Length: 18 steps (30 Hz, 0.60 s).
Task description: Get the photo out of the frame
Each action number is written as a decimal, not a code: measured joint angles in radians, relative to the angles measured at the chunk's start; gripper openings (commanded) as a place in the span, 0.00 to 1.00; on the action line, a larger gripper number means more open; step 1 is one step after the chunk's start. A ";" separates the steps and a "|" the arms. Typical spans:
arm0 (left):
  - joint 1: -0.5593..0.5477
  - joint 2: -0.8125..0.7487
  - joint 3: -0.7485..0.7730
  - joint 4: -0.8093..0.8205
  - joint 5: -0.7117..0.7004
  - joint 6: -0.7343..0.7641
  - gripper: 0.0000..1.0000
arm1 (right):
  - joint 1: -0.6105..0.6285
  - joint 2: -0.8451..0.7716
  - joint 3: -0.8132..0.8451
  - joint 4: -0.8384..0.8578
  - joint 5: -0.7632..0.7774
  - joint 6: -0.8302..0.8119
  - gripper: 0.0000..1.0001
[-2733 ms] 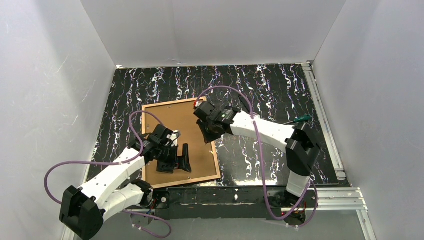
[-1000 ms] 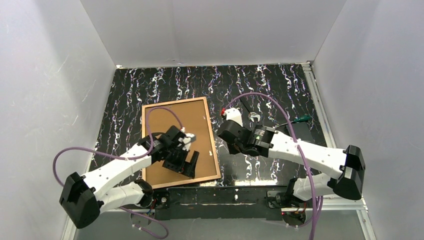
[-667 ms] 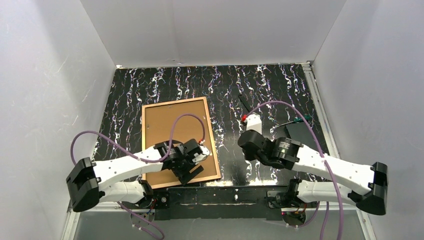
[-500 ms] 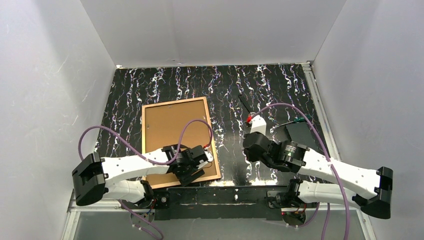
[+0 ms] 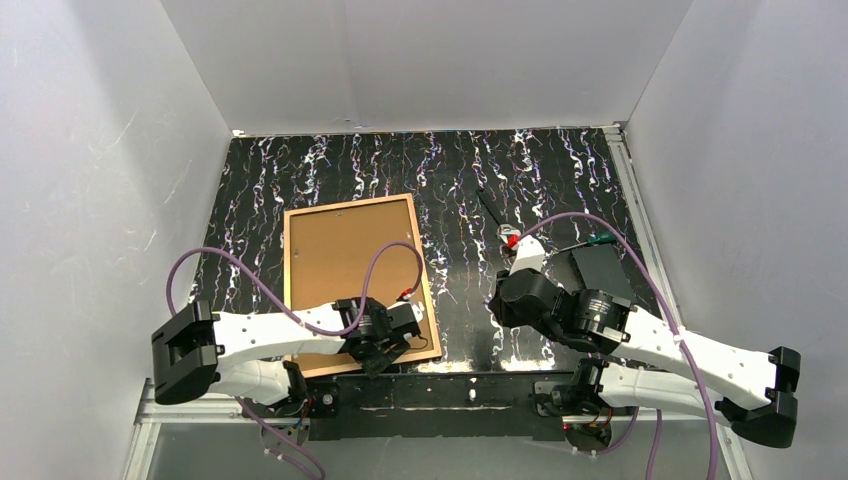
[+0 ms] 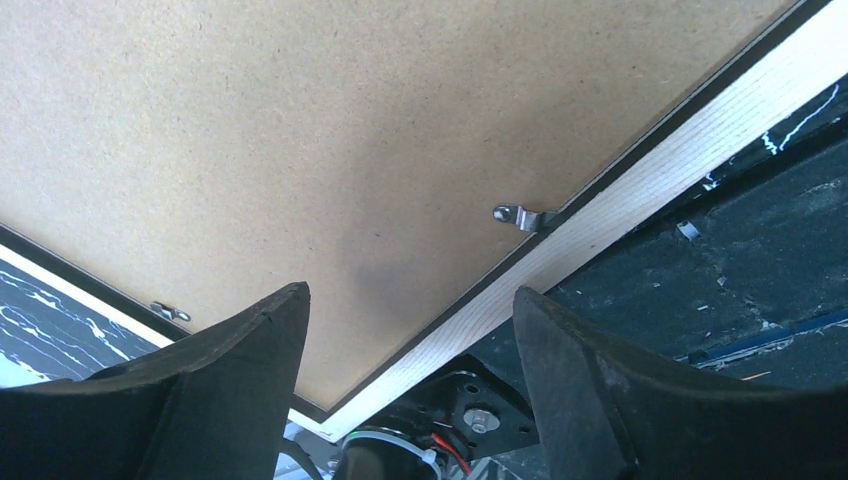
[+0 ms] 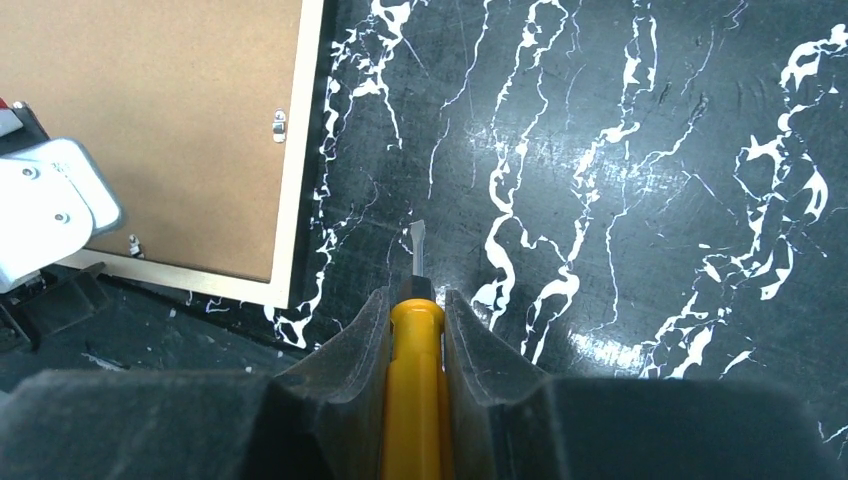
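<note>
You are looking at the frame (image 6: 650, 180) lying face down on the table (image 5: 450, 180), near its left side, with the photo (image 5: 340, 260) sitting inside it, brown back facing up. Your left gripper (image 6: 405, 300) is hovering over the near edge of that back, its fingers standing wide apart around nothing, a metal clip (image 6: 520, 216) just beyond them. Your right gripper (image 7: 415, 300) is hanging over the table just right of the frame, its fingers clamping a yellow screwdriver (image 7: 413, 390).
</note>
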<state>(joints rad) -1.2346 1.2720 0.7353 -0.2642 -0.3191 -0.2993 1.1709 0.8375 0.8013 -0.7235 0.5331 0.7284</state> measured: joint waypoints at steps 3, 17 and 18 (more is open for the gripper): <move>-0.004 -0.009 -0.006 -0.002 -0.011 -0.033 0.68 | 0.000 0.001 -0.005 0.009 -0.011 0.005 0.01; -0.014 -0.108 -0.076 -0.013 0.045 -0.127 0.79 | 0.000 0.024 -0.015 0.021 -0.039 0.027 0.01; -0.014 -0.117 -0.079 -0.021 0.050 -0.132 0.79 | 0.000 0.027 -0.015 0.022 -0.040 0.028 0.01</move>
<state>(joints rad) -1.2484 1.1553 0.6567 -0.2855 -0.2687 -0.4316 1.1709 0.8650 0.7864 -0.7017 0.4934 0.7563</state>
